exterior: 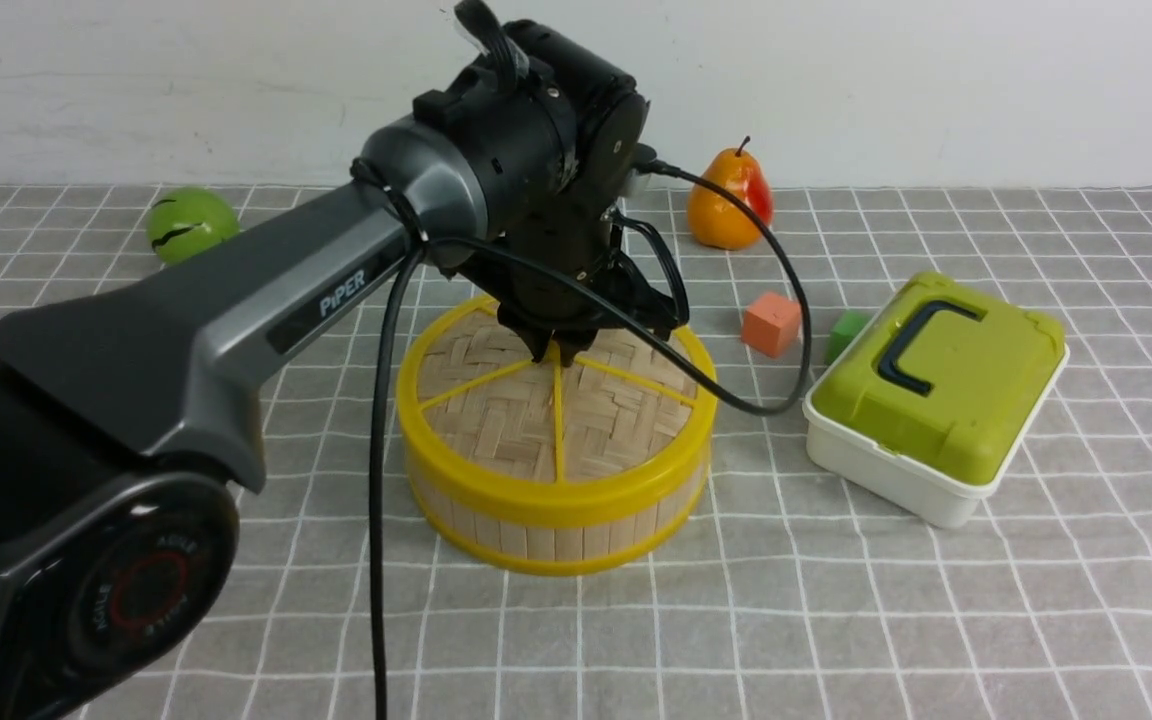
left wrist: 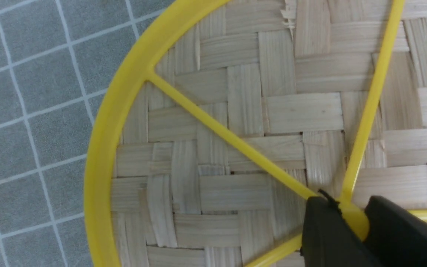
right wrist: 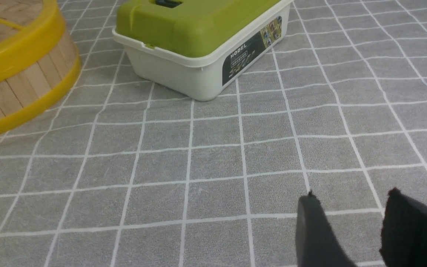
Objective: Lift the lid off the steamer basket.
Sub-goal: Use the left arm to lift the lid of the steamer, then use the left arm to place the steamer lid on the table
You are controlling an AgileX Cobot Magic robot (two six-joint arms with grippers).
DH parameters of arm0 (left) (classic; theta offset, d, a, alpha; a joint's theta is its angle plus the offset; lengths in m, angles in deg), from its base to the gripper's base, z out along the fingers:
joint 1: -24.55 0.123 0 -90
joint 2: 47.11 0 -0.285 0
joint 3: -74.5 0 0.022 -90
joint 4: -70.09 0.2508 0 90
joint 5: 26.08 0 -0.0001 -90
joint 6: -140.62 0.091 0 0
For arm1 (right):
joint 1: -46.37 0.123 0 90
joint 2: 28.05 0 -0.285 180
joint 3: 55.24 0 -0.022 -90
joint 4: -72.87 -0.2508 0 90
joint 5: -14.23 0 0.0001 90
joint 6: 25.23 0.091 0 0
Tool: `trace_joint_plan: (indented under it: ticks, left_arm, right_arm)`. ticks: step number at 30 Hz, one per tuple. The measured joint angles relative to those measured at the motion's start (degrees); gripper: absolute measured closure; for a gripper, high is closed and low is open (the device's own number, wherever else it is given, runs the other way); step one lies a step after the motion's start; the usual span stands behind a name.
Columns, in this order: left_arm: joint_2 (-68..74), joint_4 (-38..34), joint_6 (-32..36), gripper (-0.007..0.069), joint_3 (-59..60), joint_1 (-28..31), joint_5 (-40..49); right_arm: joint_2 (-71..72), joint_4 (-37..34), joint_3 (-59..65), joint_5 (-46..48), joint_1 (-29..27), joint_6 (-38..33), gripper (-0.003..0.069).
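Note:
The lid [exterior: 496,410], a woven bamboo disc with a yellow rim and spokes, sits on the steamer basket [exterior: 556,535] at the table's middle. My left gripper [exterior: 558,348] points down onto the lid's centre, its fingers shut on the yellow centre knob [left wrist: 354,220]. The left wrist view shows the lid [left wrist: 235,122] close up with both black fingers against the knob. My right gripper [right wrist: 350,207] is out of the front view; in the right wrist view it hangs open and empty over bare cloth, to the right of the basket [right wrist: 17,92].
A white box with a green lid [exterior: 936,390] stands right of the basket, also in the right wrist view [right wrist: 198,40]. An orange cube [exterior: 771,323], a green cube [exterior: 844,333], a pear [exterior: 731,198] and a green ball [exterior: 191,223] lie further back. The left arm's cable [exterior: 776,300] loops over the lid's right side.

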Motion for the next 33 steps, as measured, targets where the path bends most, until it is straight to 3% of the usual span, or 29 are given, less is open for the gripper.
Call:
trace_joint_plan:
  ticks: [10,18,25,30,33]
  left_arm:
    - [-1.59,0.19,4.09,0.0515,-16.89,0.06,2.60]
    - [-11.97,6.66,6.38,0.0515,-18.21,1.60,2.60]
    - [-20.62,6.18,6.26,0.0515,-15.45,11.74,2.60]
    - [-28.72,0.10,6.04,0.0515,2.66,25.89,2.60]
    - [-29.18,-3.27,5.97,0.0515,15.45,30.03,1.93]
  right_arm:
    - [0.00,0.00,0.00,0.00,0.00,0.00,0.0418]
    - [0.00,0.00,0.00,0.00,0.00,0.00,0.0418]
    - [0.00,0.00,0.00,0.00,0.00,0.00,0.0418]
    - [0.00,0.00,0.00,0.00,0.00,0.00,0.0418]
    - [0.00,0.00,0.00,0.00,0.00,0.00,0.0418]
